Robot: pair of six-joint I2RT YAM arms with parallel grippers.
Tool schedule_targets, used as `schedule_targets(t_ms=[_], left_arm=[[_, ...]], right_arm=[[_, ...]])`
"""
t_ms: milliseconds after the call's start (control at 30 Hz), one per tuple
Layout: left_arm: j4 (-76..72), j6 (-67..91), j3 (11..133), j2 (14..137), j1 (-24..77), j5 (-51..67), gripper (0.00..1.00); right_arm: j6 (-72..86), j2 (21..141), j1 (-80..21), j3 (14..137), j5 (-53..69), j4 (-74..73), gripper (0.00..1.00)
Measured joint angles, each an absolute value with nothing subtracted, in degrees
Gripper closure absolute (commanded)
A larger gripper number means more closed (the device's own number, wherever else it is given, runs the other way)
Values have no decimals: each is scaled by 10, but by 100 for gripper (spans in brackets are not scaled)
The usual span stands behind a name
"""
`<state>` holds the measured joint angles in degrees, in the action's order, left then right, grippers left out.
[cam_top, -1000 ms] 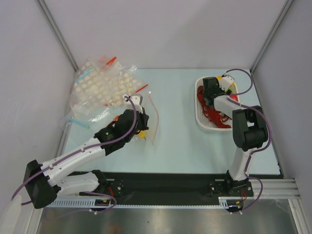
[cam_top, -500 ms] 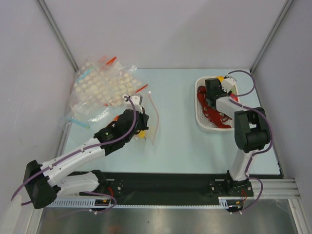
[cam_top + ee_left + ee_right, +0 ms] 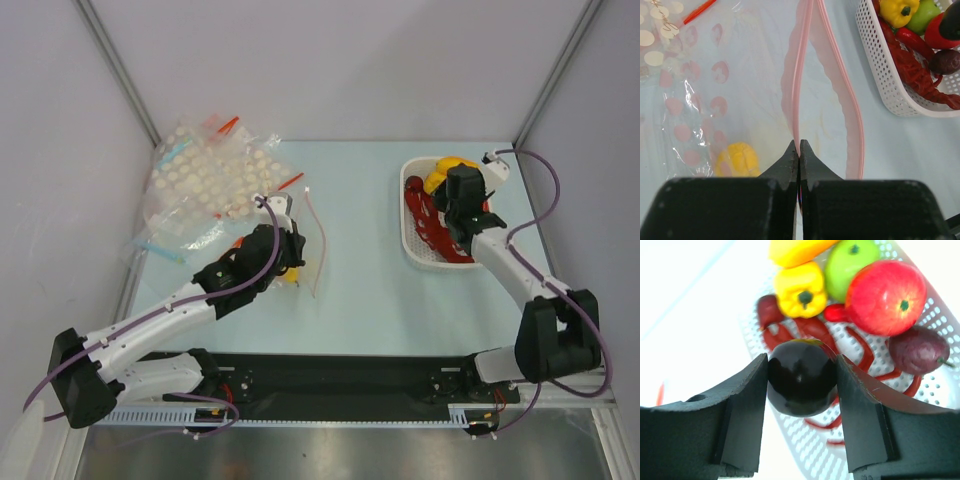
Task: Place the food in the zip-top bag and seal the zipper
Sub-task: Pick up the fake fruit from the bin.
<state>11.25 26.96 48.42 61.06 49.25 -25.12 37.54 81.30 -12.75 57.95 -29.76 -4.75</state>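
Right wrist view showed the right tool [image 3: 801,390] pinching the dark purple fruit [image 3: 800,372] above the basket [image 3: 940,385] — the left tool [image 3: 799,155], pressed together on the zipper [image 3: 796,90], held the bag [image 3: 740,100] open on the worktop [image 3: 920,150] — ready, I judge, to receive it.

Pale blue-green table [image 3: 360,285] mid frame, boxed by plain grey-white panels: back wall [image 3: 340,70] on top, side walls [image 3: 45,170] left and right. Aluminium posts [image 3: 116,68] slant through both upper corners. Black strip [image 3: 350,372] along the table's lower edge, then toothed rail [image 3: 340,422] and brushed metal sheet [image 3: 340,455] at bottom. Light even, soft
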Motion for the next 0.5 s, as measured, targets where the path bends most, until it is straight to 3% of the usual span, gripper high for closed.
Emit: schedule_targets(t_ms=[200, 500], left_arm=[[112, 269, 484, 615, 493, -242, 100], [116, 269, 492, 661, 493, -217, 100]], right_arm=[[381, 698, -157, 526, -212, -42, 68], [352, 604, -329, 462, -52, 41, 67]])
